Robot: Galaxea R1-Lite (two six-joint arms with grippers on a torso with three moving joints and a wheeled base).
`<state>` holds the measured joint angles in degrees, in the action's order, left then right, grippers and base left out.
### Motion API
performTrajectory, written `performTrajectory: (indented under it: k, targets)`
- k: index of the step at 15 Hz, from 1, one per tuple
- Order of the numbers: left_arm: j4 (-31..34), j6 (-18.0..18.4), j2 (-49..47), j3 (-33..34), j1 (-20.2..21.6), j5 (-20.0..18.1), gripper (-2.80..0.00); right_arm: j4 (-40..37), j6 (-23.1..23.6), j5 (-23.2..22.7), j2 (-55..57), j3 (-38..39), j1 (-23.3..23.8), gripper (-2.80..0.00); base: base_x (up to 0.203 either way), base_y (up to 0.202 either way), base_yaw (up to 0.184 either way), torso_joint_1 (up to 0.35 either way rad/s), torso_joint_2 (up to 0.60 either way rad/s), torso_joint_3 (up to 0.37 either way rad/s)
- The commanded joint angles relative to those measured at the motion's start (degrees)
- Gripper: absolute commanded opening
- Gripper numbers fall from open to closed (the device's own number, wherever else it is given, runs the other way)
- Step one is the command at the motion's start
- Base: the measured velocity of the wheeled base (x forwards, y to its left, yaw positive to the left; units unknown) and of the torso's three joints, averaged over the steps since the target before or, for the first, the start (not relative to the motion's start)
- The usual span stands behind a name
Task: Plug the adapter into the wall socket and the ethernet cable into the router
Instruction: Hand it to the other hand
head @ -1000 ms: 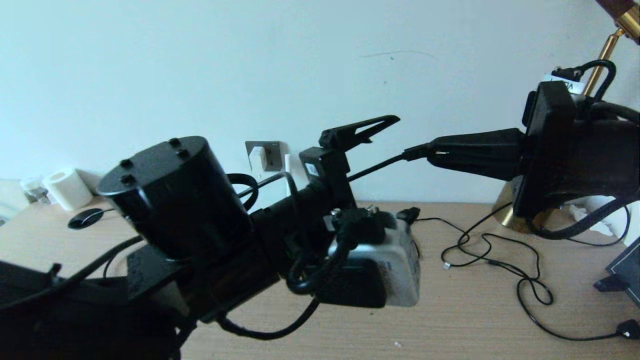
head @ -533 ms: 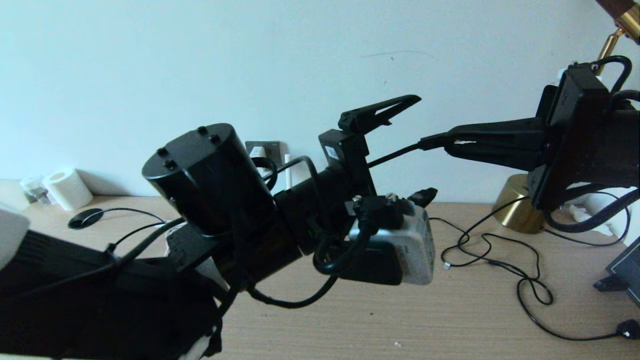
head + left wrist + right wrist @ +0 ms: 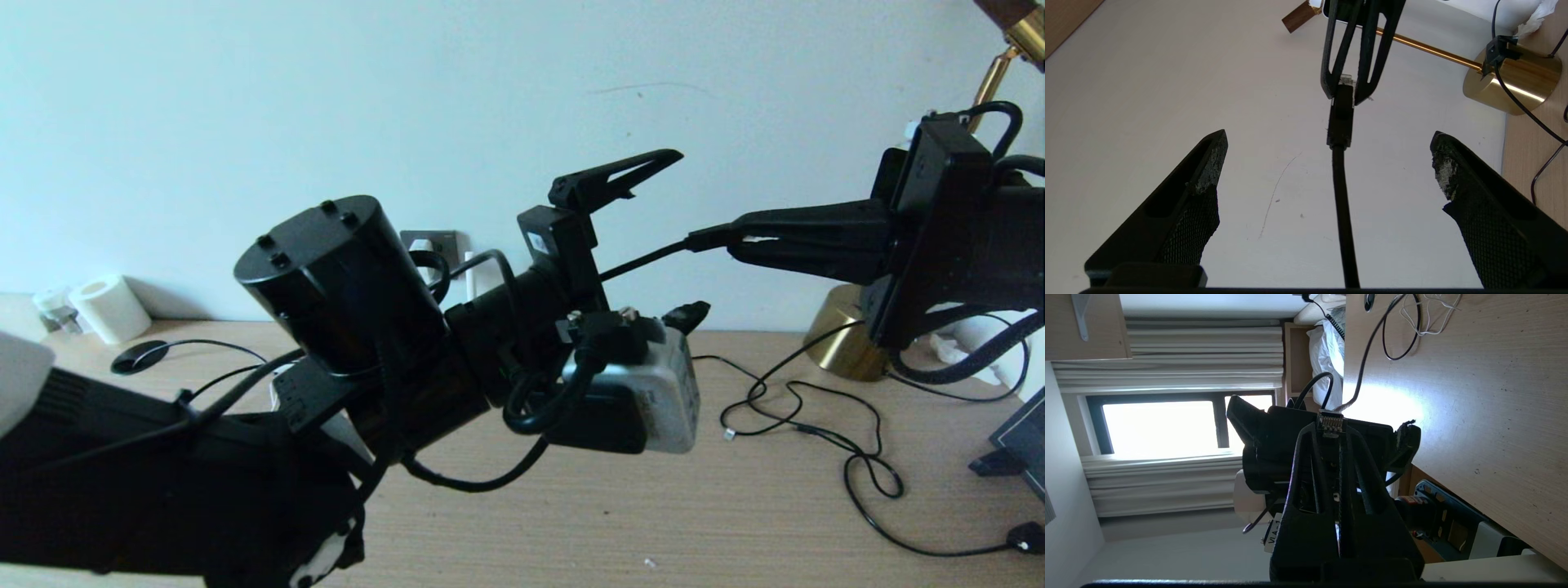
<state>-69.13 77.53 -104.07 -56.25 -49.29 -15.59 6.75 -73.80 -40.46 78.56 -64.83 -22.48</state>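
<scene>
Black ethernet cable point(image 3: 1342, 212), brass-gold lamp base point(image 3: 1511, 79), pale wood desk point(image 3: 735, 523).

Adapter point(image 3: 421, 250) in wall socket point(image 3: 437, 246), behind left arm point(image 3: 343, 343).

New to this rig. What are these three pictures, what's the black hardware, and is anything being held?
It is a two-armed robot at a wooden desk against a pale wall. The head view looks down past both black arms; the other two views sit behind each arm's fingers.

The right gripper is shut on the thick black ethernet cable, whose clear-tipped plug pokes out between the fingers. The left gripper is open, with the cable running between its spread fingers untouched.

On the wall, the small white adapter sits in the dark grey wall socket. On the desk lie thin black cables, a brass lamp base and a white paper roll.
</scene>
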Motion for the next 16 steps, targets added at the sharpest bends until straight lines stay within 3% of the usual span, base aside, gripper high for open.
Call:
performTrajectory:
  k: [1,14,15,16]
  targets:
    - [-0.4,0.4,0.2,-0.1,0.0,-0.1,0.0,0.1,-0.4,-0.3,0.2,0.1,0.0,-2.8,0.0,0.0,0.0,0.0,0.0,0.0]
    - [-0.3,0.3,-0.3,0.0,-0.6,-0.1,0.0,0.1,-0.4,-2.1,0.1,0.2,-0.2,-2.8,0.0,0.0,0.0,0.0,0.0,0.0]
    - [-0.4,0.3,-0.5,0.0,-0.6,-0.1,-2.8,0.1,-0.4,-2.1,0.0,0.2,-0.2,-2.8,0.0,0.0,0.0,0.0,0.0,0.0]
    - [-0.4,0.3,-0.6,-0.1,-0.6,-0.1,-2.8,0.1,-0.4,-2.1,0.0,0.2,-0.2,-2.8,0.0,0.0,0.0,0.0,0.0,0.0]
